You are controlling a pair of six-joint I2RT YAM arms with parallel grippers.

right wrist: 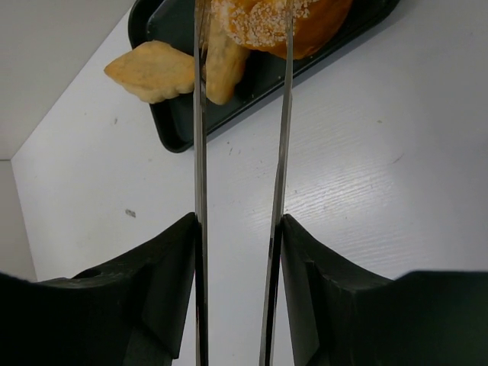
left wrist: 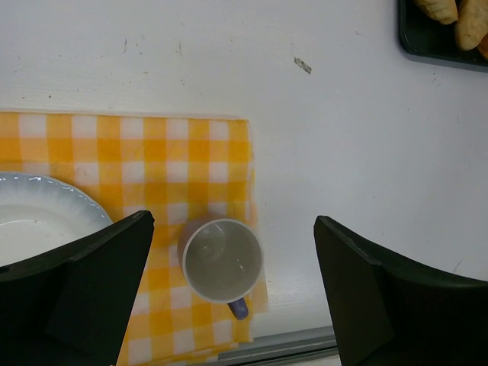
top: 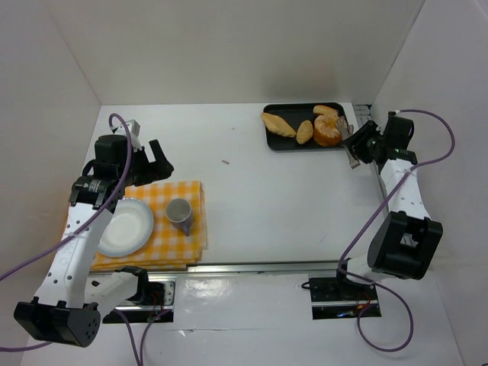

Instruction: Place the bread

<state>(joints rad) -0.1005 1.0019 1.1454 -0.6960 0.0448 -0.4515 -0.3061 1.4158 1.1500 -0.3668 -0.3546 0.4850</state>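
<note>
Several breads lie in a black tray at the back right: a long roll, a small roll and a round sugared bun. My right gripper is shut on metal tongs beside the tray. In the right wrist view my gripper holds the tongs, whose two blades reach the sugared bun at the tray's near end. My left gripper is open and empty above a yellow checked cloth.
A white plate and a grey cup stand on the cloth. In the left wrist view the cup lies between my open fingers, with the plate at the left. White walls enclose the table.
</note>
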